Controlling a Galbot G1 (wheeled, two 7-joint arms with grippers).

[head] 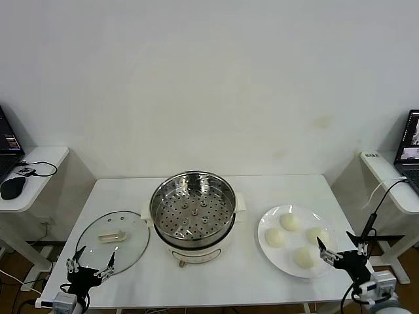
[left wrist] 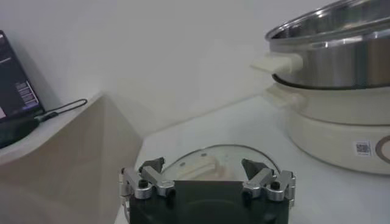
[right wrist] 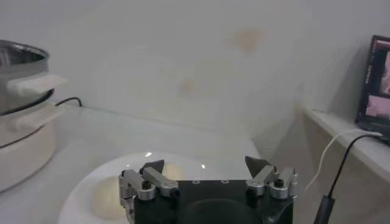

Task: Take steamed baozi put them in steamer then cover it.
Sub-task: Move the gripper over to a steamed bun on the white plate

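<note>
Several cream-white steamed baozi (head: 290, 221) lie on a white plate (head: 281, 262) at the right of the table; two of the baozi (right wrist: 109, 198) show in the right wrist view. The shiny steamer (head: 193, 212) stands empty on its cream pot base in the middle, its side seen in the left wrist view as the steamer (left wrist: 335, 36). The glass cover (head: 112, 239) lies flat to the steamer's left. My left gripper (head: 93, 260) hovers open at the cover's near edge (left wrist: 213, 152). My right gripper (head: 340, 252) is open at the plate's near right rim. Neither gripper holds anything.
A side table (head: 29, 176) on the left carries a mouse and a laptop. Another side table (head: 393, 180) on the right holds a laptop, with a cable (head: 373, 216) hanging near my right arm. The work table's front edge is just below both grippers.
</note>
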